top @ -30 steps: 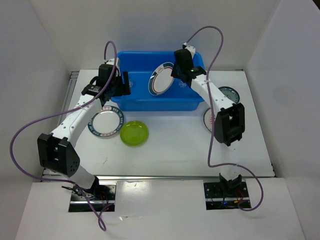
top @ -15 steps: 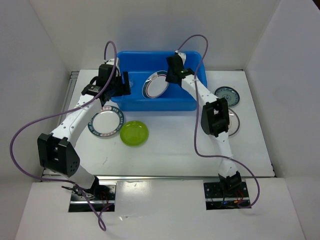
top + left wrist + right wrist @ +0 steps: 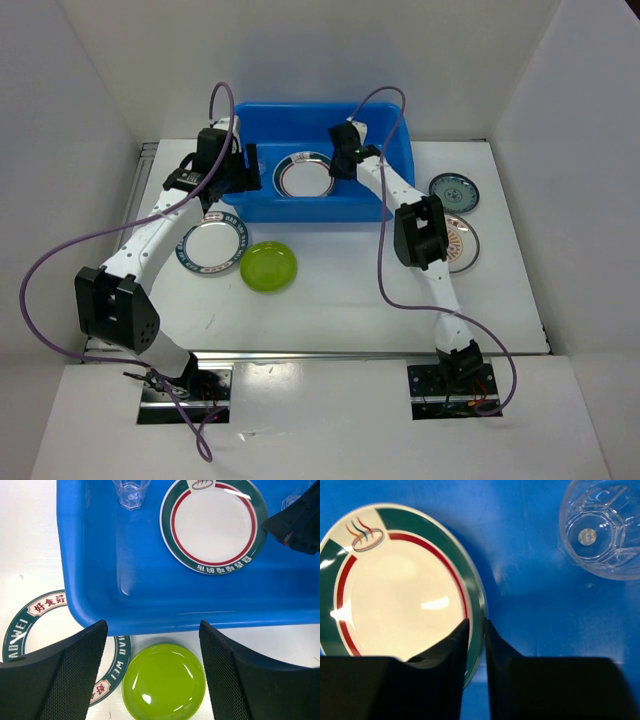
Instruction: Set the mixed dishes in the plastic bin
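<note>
The right jaws are drawn almost shut, with only a thin slit between the two black fingers. The edge of a white plate with a teal rim runs into that slit, so they pinch it by its rim. That plate sits low inside the blue plastic bin, near the middle of its floor and face up; I cannot tell whether it rests fully flat. A clear cup stands on the bin floor near the plate, apart from the jaws. Another clear cup stands nearer the bin's left wall. The left jaws are spread wide with nothing in them, hanging over the bin's near wall. Between their fingers shows the lime-green plate on the worktop, with a second teal-rimmed plate just beside it. Right of the bin lie a small dark teal plate and an orange-sunburst plate, the latter partly hidden by the right arm.
</note>
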You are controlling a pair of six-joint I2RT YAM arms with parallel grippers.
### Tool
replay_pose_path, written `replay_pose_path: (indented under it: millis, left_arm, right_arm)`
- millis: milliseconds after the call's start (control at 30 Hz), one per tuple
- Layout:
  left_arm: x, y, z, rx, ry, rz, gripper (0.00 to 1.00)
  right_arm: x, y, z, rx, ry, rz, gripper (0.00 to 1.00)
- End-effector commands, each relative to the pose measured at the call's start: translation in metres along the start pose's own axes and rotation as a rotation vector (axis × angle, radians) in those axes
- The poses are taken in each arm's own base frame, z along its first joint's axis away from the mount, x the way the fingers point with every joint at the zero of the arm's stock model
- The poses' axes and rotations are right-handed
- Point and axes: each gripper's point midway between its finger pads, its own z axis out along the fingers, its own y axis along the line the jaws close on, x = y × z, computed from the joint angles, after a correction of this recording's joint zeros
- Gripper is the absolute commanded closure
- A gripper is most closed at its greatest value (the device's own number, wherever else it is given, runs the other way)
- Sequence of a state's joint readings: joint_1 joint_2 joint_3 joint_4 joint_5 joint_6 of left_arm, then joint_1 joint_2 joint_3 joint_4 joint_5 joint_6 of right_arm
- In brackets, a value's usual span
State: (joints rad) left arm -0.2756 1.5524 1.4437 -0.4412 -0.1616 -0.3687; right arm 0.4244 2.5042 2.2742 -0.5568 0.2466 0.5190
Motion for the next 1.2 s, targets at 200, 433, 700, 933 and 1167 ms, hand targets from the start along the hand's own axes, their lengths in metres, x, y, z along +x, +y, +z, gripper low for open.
replay_pose_path:
  millis: [200,433,700,933,1167]
  left_arm:
    - [-0.031,-0.005,-0.012,0.024,-0.092,0.023,0.07]
    - [-0.043,0.1,-0.002,-0.17,-0.135,-0.277,0.0]
    - [0.048,0.229,0.0,-0.361,-0.065,-0.73,0.16]
    - [0.086,0.226,-0.008,-0.384,-0.024,-0.777,0.18]
    - [0.123,0.232,-0.023,-0.477,0.01,-0.777,0.18]
  right_arm:
    - [-0.067,0.025,-0.055,-0.09,-0.105,0.007,0.46]
    - [-0.102,0.038,-0.145,-0.231,-0.18,-0.004,0.46]
    - [-0.081,0.003,-0.203,-0.219,-0.193,-0.057,0.46]
    - [-0.079,-0.004,-0.231,-0.245,-0.219,-0.063,0.46]
    - [-0.069,-0.01,-0.233,-0.237,-0.204,-0.066,0.46]
